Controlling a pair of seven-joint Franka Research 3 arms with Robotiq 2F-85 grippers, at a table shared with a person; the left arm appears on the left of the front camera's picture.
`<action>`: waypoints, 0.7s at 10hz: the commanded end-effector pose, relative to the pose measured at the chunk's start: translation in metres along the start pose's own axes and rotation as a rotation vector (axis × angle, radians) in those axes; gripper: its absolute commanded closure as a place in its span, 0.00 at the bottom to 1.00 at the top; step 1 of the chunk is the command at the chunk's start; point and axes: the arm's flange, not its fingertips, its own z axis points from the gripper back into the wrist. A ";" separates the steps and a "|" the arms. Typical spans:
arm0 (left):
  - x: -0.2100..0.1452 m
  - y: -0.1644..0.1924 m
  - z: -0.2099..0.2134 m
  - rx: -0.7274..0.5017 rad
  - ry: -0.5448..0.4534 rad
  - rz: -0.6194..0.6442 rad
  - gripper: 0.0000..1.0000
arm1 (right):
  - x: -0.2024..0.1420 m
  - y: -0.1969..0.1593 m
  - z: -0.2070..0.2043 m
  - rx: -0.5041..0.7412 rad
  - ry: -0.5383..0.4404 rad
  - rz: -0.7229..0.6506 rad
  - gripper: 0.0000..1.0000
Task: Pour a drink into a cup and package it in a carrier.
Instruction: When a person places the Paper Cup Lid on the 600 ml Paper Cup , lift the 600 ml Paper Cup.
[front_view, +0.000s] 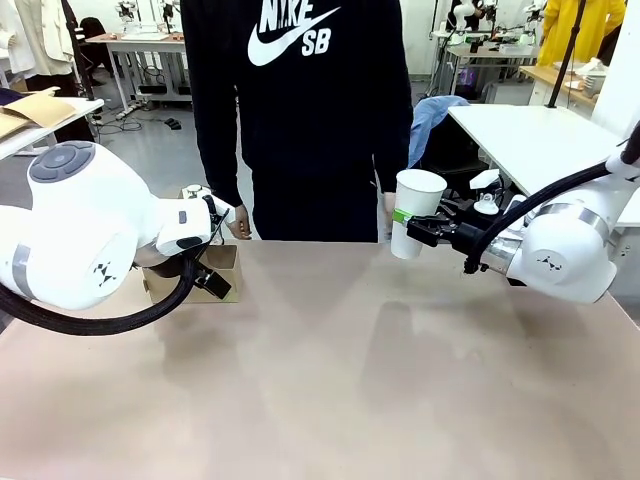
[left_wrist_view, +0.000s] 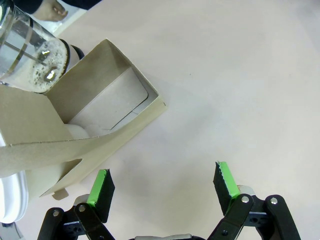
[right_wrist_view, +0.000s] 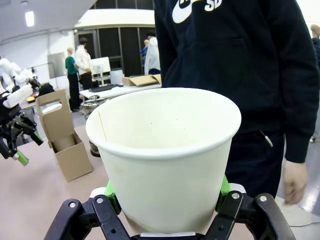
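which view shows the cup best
The right wrist view: the cup is close and large, clamped in the right tool, its open mouth and bare inner wall plain to see. The front view shows it small and from the side, upright above the table.

Left end effector (left_wrist_view: 165, 182) low, jaws spread wide, right end effector (front_view: 416, 229) raised, clamped tight.

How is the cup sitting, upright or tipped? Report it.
Upright: the cup has its mouth up and rim roughly level, clamped between the right fingers.
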 end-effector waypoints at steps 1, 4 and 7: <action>0.000 0.000 0.000 -0.001 -0.001 0.001 0.00 | 0.005 0.003 0.000 -0.002 -0.007 0.006 0.19; 0.000 0.000 0.000 -0.001 -0.001 0.001 0.00 | 0.005 0.003 0.000 -0.002 -0.007 0.006 0.19; 0.000 0.000 0.000 -0.001 -0.001 0.001 0.00 | 0.005 0.003 0.000 -0.002 -0.007 0.006 0.19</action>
